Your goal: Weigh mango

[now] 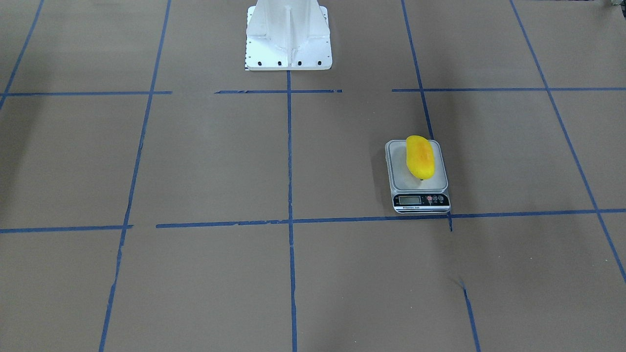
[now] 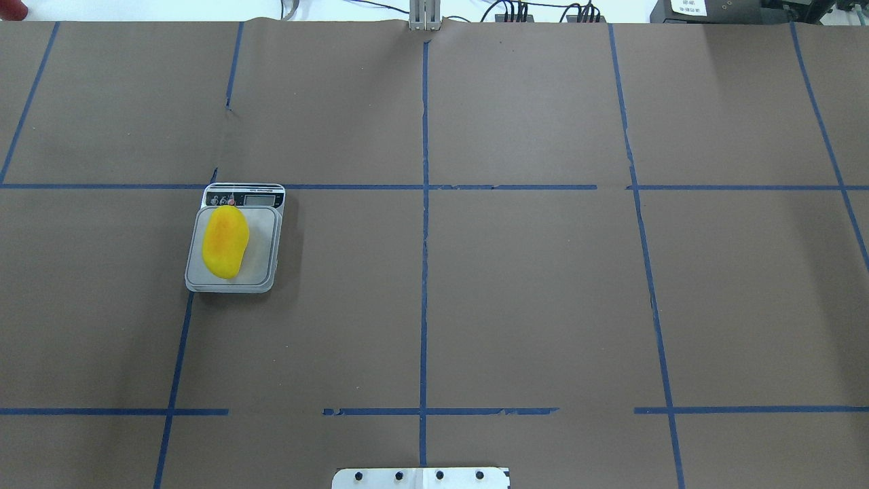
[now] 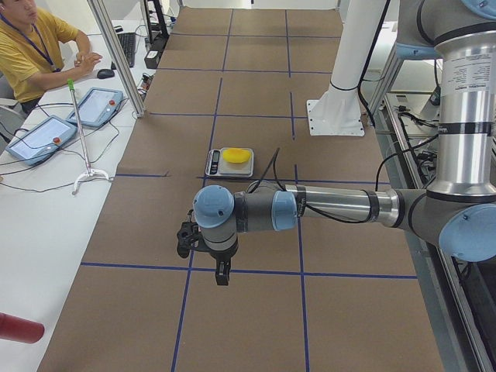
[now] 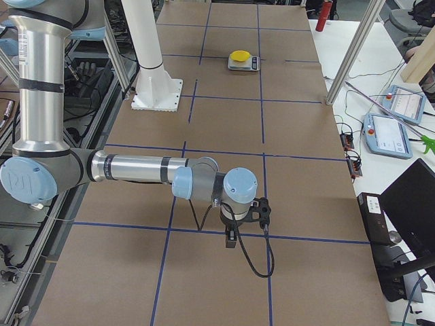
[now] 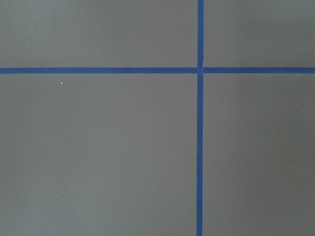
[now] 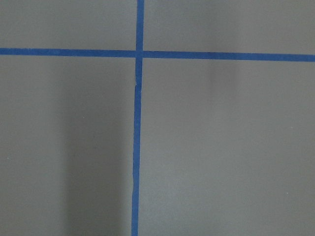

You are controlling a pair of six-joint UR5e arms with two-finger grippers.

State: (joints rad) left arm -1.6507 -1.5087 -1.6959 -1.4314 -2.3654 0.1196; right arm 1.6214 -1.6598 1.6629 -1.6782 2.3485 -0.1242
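Observation:
The mango (image 1: 419, 157) is yellow with an orange blush and lies lengthwise on the platform of a small digital scale (image 1: 420, 200). It lies on the scale (image 2: 265, 272) at the table's left in the overhead view (image 2: 225, 242), and shows in both side views (image 3: 236, 156) (image 4: 239, 56). My left gripper (image 3: 186, 239) hangs above the table, far from the scale. My right gripper (image 4: 262, 210) hangs above the other end of the table. Only the side views show them, so I cannot tell whether they are open or shut. Both wrist views show only brown paper and blue tape.
The white robot pedestal (image 1: 288, 39) stands at the table's robot-side edge. Blue tape lines divide the brown paper into squares. An operator (image 3: 31, 46) sits at a side desk with tablets (image 3: 35, 136). A red object (image 3: 15, 329) lies on that desk.

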